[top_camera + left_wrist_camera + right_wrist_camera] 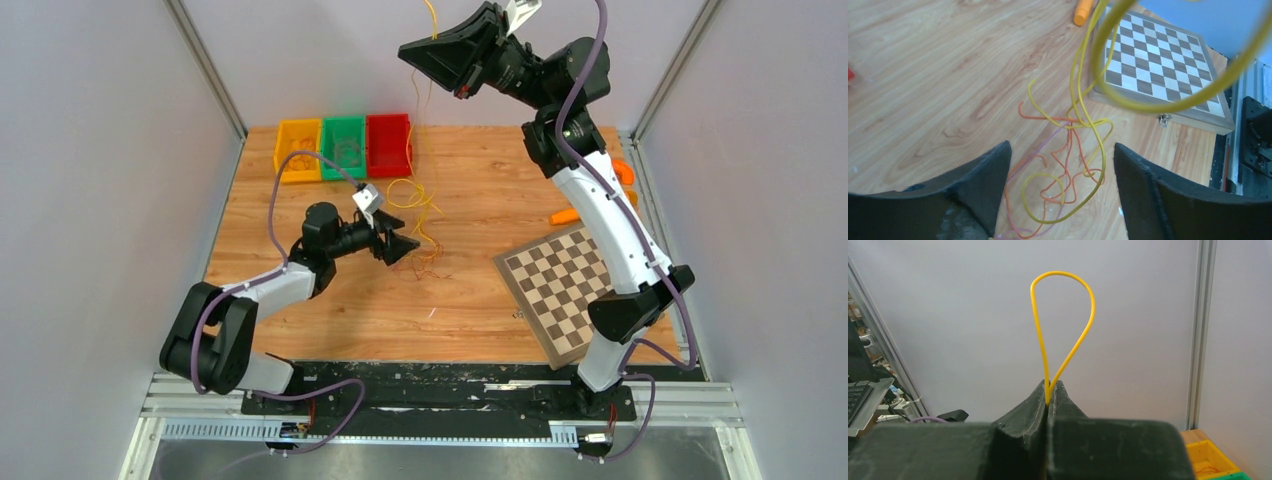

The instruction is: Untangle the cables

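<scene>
A tangle of thin yellow, orange and red cables lies on the wooden table; it also shows in the left wrist view. My left gripper is open just above and beside the tangle, its jaws on either side of it, holding nothing. My right gripper is raised high at the back and is shut on a yellow cable, which loops beyond its fingertips. That yellow cable hangs down to the tangle.
Yellow, green and red bins stand at the back left. A chessboard lies at the right, under the right arm. Solid orange pieces lie near it.
</scene>
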